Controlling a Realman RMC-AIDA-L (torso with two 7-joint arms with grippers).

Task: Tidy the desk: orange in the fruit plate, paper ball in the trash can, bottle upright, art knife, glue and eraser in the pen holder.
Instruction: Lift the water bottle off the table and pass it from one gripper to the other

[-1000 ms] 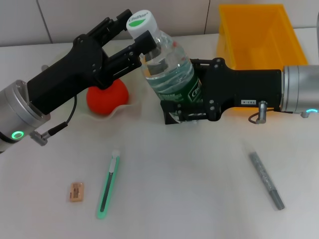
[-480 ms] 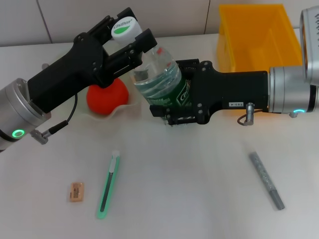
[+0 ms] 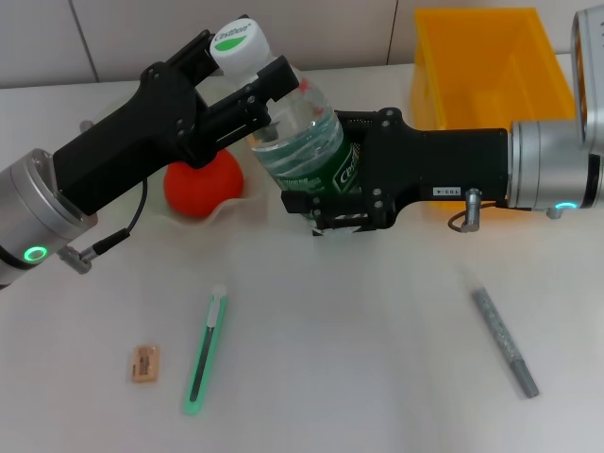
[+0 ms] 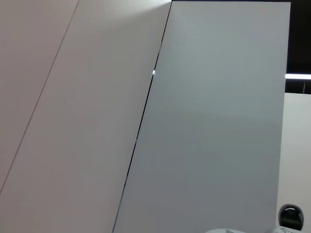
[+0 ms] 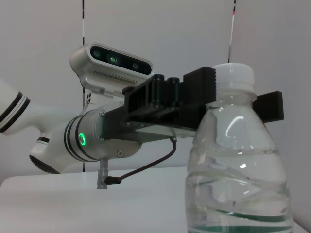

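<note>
The clear water bottle (image 3: pixel 300 132) with a green label and a white-and-green cap is held off the table, leaning left. My right gripper (image 3: pixel 323 200) is shut on its lower body. My left gripper (image 3: pixel 241 62) is open, with one finger on each side of the bottle's neck just below the cap; the right wrist view shows this too (image 5: pixel 234 99). The orange (image 3: pixel 202 184) lies on the white fruit plate (image 3: pixel 247 202). The green art knife (image 3: pixel 205 349) and the eraser (image 3: pixel 144 363) lie front left. The grey glue stick (image 3: pixel 505 342) lies front right. The paper ball and pen holder are out of view.
A yellow bin (image 3: pixel 491 66) stands at the back right behind my right arm. The left wrist view shows mostly wall panels.
My right gripper has carried the bottle left and tilted it, bringing its neck between the left gripper's fingers. The left arm has stayed where it was.
</note>
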